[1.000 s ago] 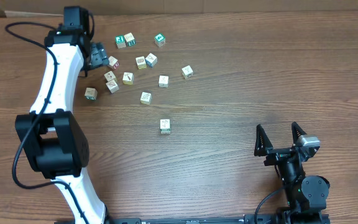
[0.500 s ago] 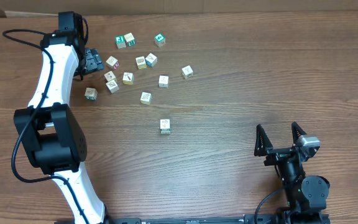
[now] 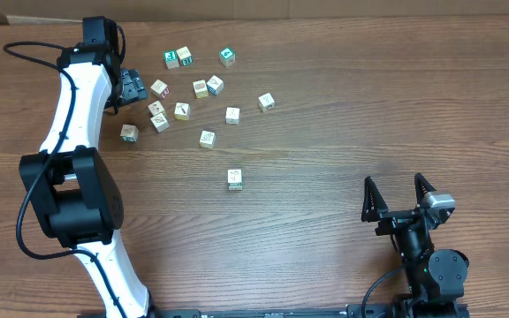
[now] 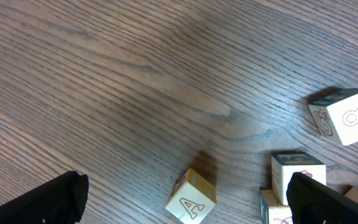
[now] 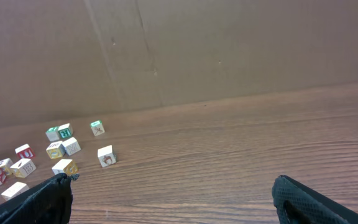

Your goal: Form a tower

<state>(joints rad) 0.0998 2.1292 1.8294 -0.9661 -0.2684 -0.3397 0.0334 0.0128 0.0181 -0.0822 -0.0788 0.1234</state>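
Observation:
Seen from above, the tower is a short pale column standing alone mid-table; its height is hard to judge. Loose picture cubes lie scattered at the back left, among them one just right of my left gripper. That gripper is open and holds nothing. In the left wrist view a cube printed with an A lies on the wood between the spread fingers of the left gripper, touching neither. My right gripper rests open and empty at the front right, far from every cube.
Other loose cubes: a green pair, a green one, one at the right of the group, one nearer the front. A cube marked 8 lies ahead of the left gripper. A cardboard wall backs the table.
The left arm moved slightly down and toward the front, beside the cluster of cubes, and has since held still. The cubes and the right arm have not moved.

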